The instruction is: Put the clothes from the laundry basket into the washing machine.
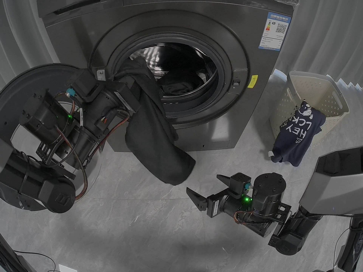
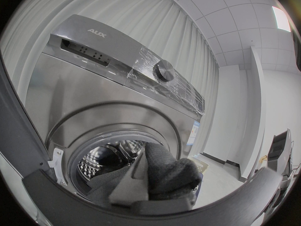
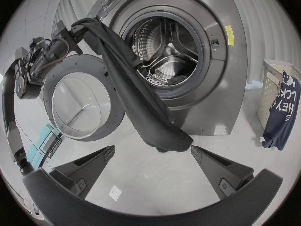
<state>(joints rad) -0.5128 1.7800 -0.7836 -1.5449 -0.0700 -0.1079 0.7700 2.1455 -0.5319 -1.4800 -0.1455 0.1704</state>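
The grey washing machine stands with its round door swung open to the left. My left gripper is shut on a long black garment at the left rim of the drum opening; most of the cloth hangs down in front of the machine to just above the floor. In the left wrist view the black garment is bunched between my fingers. More dark clothes lie inside the drum. My right gripper is open and empty, low over the floor by the lower end of the hanging cloth. A navy printed shirt drapes over the laundry basket.
The white basket stands on the floor right of the machine, against a pale curtain. The grey part of my right arm shows at the right edge. The open door takes up the space left of the machine. Bare grey floor lies in front.
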